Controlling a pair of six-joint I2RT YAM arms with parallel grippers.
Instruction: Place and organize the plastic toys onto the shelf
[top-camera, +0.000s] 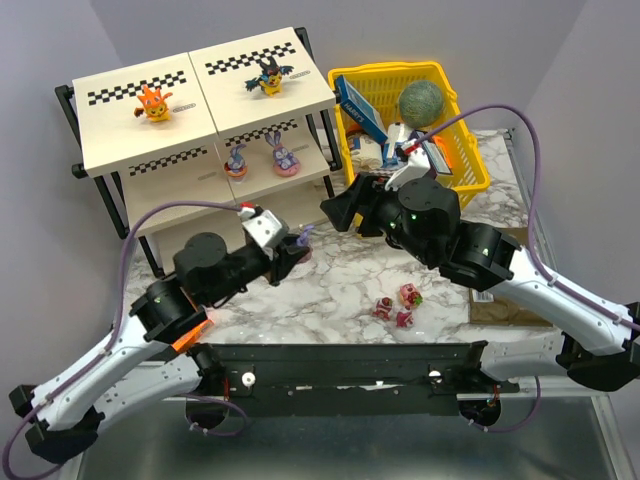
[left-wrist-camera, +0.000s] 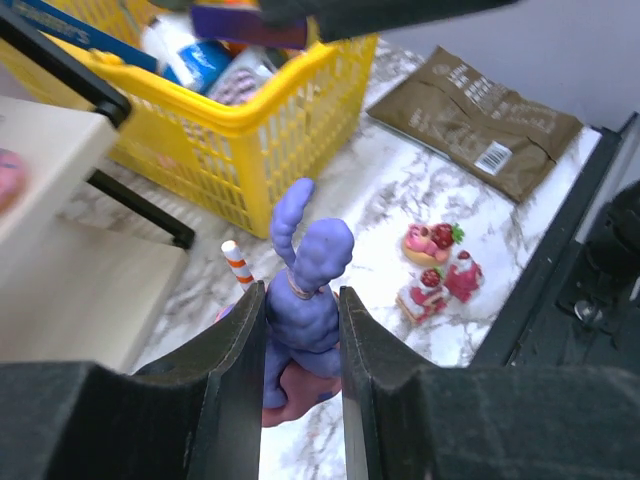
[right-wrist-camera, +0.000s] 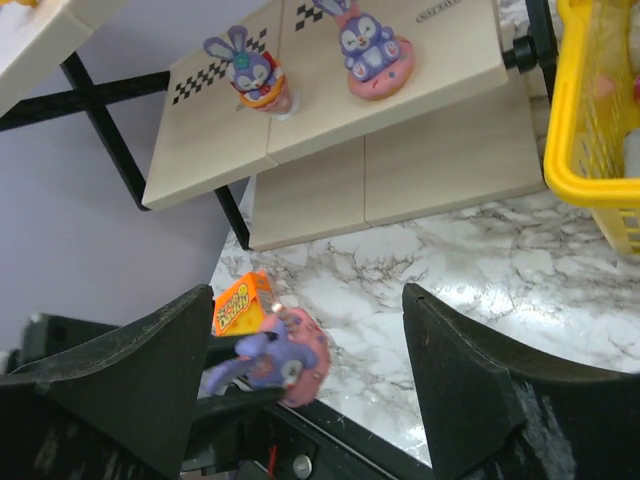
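Left gripper (left-wrist-camera: 302, 305): fingers clamped on a purple bunny toy (left-wrist-camera: 305, 285), centre of the top view.
Right gripper (right-wrist-camera: 308, 300): fingers wide apart, nothing between them.
Shelf (top-camera: 120, 135): upper left; orange toy (top-camera: 154, 103) and winged toy (top-camera: 268, 76) on the top tier, two bunny toys (top-camera: 284, 156) on the middle tier.
Red-pink toys (top-camera: 397, 303): on the table (top-camera: 340, 275), lower centre.

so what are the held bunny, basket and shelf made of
Bunny: smooth purple plastic or vinyl, soft sheen. Basket: glossy yellow moulded plastic, slotted walls. Shelf: flat matte beige boards, wood or laminate, can't tell; black frame looks metal.
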